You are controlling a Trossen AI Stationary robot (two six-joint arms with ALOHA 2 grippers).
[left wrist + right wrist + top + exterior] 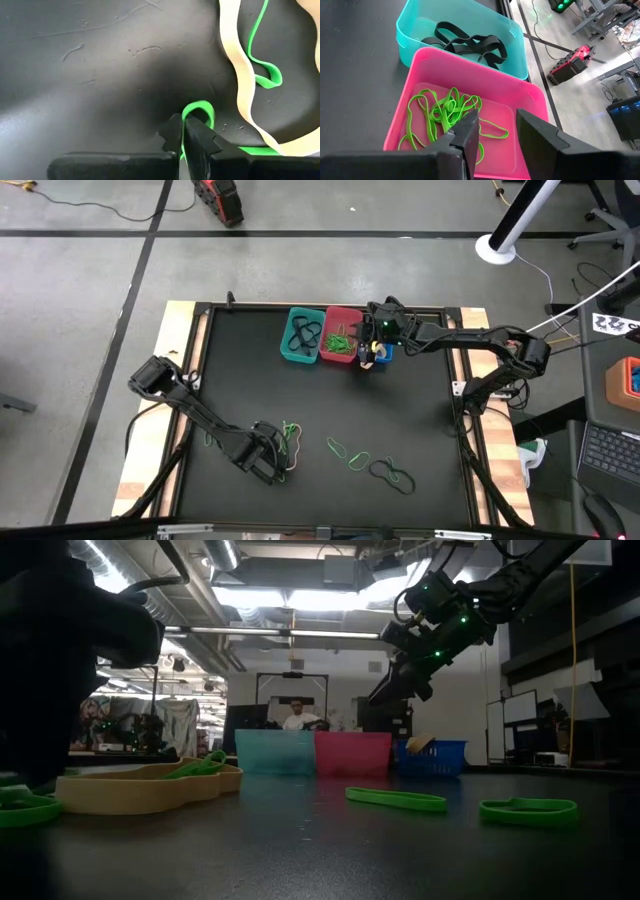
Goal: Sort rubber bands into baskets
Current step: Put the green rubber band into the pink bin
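The left gripper (186,131) is low on the black table (250,380), near its front left part. Its two fingers are pressed together and they pinch a green rubber band (199,111), whose loop sticks out just past the fingertips. Beside it on the table lie a tan rubber band (240,80) and another thin green one (265,70).

The right gripper (497,127) hovers above the baskets at the far edge of the table. Its fingers are spread apart and nothing is between them. In its wrist view it is over the pink basket (420,65).

There are three baskets in a row: a teal basket (290,352), the pink one in the middle, and a blue basket (440,758), which the right arm mostly hides in the high view. The teal basket holds several black rubber bands (470,42). The pink basket holds a heap of green bands (442,112); the exact number cannot be counted.

On the front middle of the table more loose bands lie: about two green ones (340,448) and one black band (382,470), with a green one (402,479) just beside it.
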